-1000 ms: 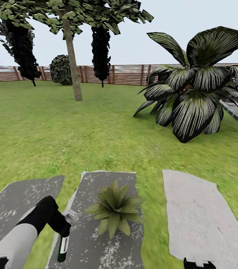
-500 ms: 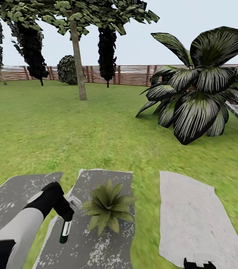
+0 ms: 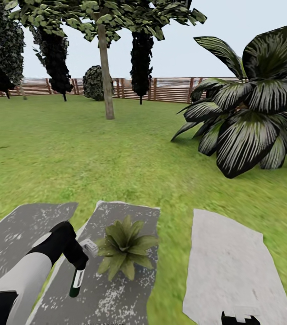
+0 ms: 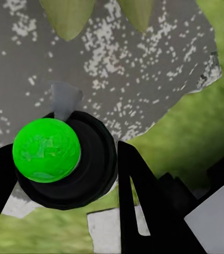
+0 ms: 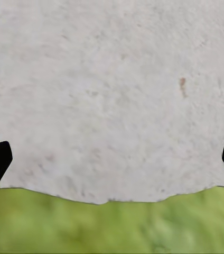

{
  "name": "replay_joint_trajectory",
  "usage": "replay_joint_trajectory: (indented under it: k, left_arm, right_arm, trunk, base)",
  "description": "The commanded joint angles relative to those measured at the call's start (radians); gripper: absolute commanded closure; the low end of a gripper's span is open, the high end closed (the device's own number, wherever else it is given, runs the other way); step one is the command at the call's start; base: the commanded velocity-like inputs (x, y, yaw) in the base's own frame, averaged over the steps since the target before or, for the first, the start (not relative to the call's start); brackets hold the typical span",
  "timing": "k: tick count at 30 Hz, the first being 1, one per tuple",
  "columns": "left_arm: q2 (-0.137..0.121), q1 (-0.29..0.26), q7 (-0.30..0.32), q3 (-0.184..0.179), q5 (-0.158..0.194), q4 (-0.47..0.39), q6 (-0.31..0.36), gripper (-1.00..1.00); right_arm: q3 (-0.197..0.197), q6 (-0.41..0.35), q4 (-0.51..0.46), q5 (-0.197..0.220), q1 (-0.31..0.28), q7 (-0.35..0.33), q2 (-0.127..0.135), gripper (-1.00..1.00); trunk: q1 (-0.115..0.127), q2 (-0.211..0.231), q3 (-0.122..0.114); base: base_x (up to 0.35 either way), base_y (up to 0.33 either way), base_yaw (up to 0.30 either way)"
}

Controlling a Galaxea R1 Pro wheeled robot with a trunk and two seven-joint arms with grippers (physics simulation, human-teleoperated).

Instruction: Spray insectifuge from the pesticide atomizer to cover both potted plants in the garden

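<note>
Risk of wasted spray, mainly. Left pincer (image 3: 76,266), lower left of the head frame, closed on the pesticide atomizer (image 3: 76,283), bottle hanging downward over a speckled grey stepping slab (image 3: 116,298). Just beside it, toward frame centre on the same slab, one potted plant (image 3: 123,248), leaves spread, pot hidden beneath them. Second potted plant nowhere evident. Nozzle direction hard to read: in the left wrist frame a bright green round end (image 4: 46,150) faces the camera, with leaf tips (image 4: 70,18) at the upper edge. If triggered off-aim, mist likely to land on slab, leaving the rosette's far leaves dry. Loose hold could also let the slim bottle twist. Right pincer (image 5: 112,159) spread wide, empty, over a pale slab (image 5: 112,95) and lawn (image 5: 112,227).
</note>
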State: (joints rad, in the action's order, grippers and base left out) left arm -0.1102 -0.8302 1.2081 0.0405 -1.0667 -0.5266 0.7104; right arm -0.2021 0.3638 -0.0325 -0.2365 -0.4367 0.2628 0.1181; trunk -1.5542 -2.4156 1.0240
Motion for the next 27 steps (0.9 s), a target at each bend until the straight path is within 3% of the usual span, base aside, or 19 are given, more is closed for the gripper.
replay_joint_trajectory:
  k: [1,6,13,22,27]
  left_arm:
    - [0.000,0.000,0.008,0.004,-0.007,-0.001,0.009,1.00]
    - [-0.002,0.004,0.007,0.004,-0.007,0.000,0.009,1.00]
    - [-0.011,0.008,0.005,0.006,-0.010,0.001,0.009,1.00]
    - [-0.041,0.009,-0.002,0.007,-0.010,0.003,0.008,1.00]
    - [-0.036,0.027,-0.003,0.005,-0.012,0.001,0.008,1.00]
  right_arm:
    - [-0.008,0.003,0.001,-0.011,0.000,0.003,0.000,-1.00]
    - [-0.008,0.003,0.001,-0.010,0.000,0.003,0.000,-1.00]
    - [-0.008,0.003,0.001,-0.010,0.000,0.003,0.000,-1.00]
    - [-0.008,0.004,0.001,-0.011,-0.001,0.003,-0.002,-1.00]
    - [-0.008,0.004,0.002,-0.011,0.000,0.003,-0.003,-1.00]
  trunk:
    - [0.000,0.000,0.001]
    - [0.000,0.000,0.001]
    - [0.000,0.000,0.001]
    - [0.000,0.000,0.001]
    - [0.000,0.000,0.001]
  base:
    - [0.000,-0.278,0.277]
    - [-0.053,-0.278,0.263]
    - [-0.147,-0.239,0.038]
    - [-0.014,-0.028,0.188]
    - [0.001,0.000,0.267]
